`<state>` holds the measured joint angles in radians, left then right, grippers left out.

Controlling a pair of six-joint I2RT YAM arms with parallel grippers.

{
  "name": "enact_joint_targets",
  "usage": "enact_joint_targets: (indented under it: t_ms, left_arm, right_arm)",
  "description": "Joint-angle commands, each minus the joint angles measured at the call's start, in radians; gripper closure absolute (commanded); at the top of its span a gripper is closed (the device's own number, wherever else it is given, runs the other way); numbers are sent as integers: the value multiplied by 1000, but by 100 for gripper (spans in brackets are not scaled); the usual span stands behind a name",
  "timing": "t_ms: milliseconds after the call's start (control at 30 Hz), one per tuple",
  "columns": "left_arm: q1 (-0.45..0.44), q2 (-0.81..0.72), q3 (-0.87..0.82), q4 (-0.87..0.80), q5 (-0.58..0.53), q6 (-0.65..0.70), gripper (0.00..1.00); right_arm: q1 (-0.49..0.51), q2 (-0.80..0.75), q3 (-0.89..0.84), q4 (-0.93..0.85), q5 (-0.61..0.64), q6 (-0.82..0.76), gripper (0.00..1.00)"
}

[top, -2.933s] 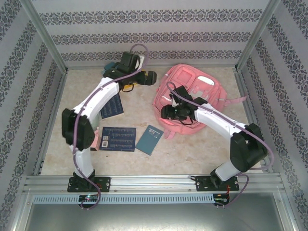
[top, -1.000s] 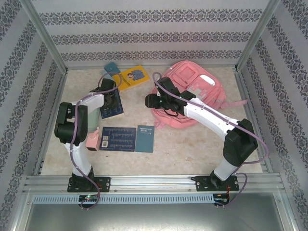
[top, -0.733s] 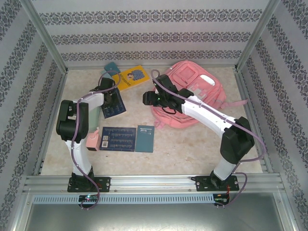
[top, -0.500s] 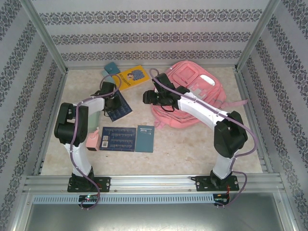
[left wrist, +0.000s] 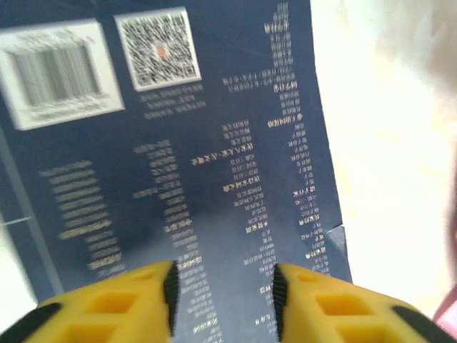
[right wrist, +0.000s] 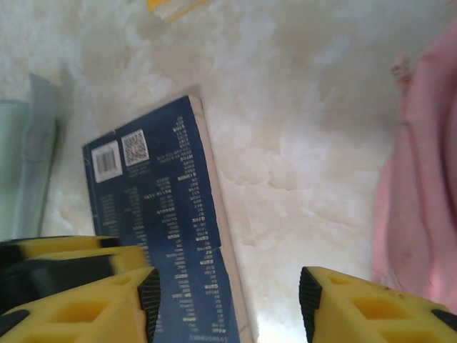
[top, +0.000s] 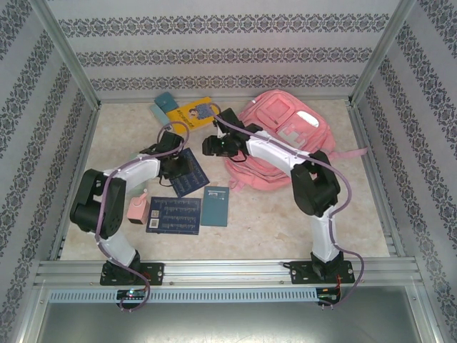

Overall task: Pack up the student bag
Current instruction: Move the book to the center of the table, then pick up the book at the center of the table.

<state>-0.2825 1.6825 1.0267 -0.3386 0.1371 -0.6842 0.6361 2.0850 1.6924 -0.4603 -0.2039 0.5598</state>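
- The student bag (top: 285,139) lies flat on the far right of the counter (top: 285,214). It sits where it did a second ago. I cannot tell whether its main opening is unzipped.
- The right arm has swung left off the bag. Its end effector (top: 208,147) now hangs over the bare strip between the bag's left edge and the dark blue book (top: 191,175). In the right wrist view its fingers (right wrist: 78,300) stand wide apart with nothing between them, and the book (right wrist: 164,236) lies below to the left.
- The dark blue book has been slid right and nearer, and turned, so it now lies closer to the bag but still on the left.
- The left end effector (top: 175,163) was closed a moment ago and has just let go. In the left wrist view its fingers (left wrist: 128,300) are apart above the book's back cover (left wrist: 214,143), gripping nothing.
- For the task, this looks like a hand-off. The book is now within the right arm's reach but still outside the bag, so picking it up and packing it is still to do.
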Motion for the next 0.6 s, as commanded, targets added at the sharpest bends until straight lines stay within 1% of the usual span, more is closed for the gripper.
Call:
enact_joint_targets:
  t_ms: [0,67,100,133,200,267,433,567]
  left_arm:
    - [22,-63,-23,-87,-71,-52,56]
    - [33,-84,-58,-78,-86,-77,55]
    - [40,-91,-73,-76,-96,-94,49]
    - [50,-95,-97,-59,-93,-108,48]
    - [70,-97,-143,-17,-55,-132,46]
    - [91,-98,-197,48,-10,-153,42]
    - [114,-94,-283,192,75,-173,40]
    - [120,-80,-306,246,106,-176,41]
  right_arm:
    - [11,59,61,-36,-35,-50,47]
    - [19,89,79,-39,-35,-69,47]
    - [23,102,89,-45,-40,-78,47]
    - [26,117,102,-56,-42,-86,48]
    - [37,139,113,-68,-48,-101,48]
    - [49,151,108,-72,-39,-116,48]
    - [72,181,97,-73,-48,-127,48]
    - [93,210,102,-85,-46,-129,48]
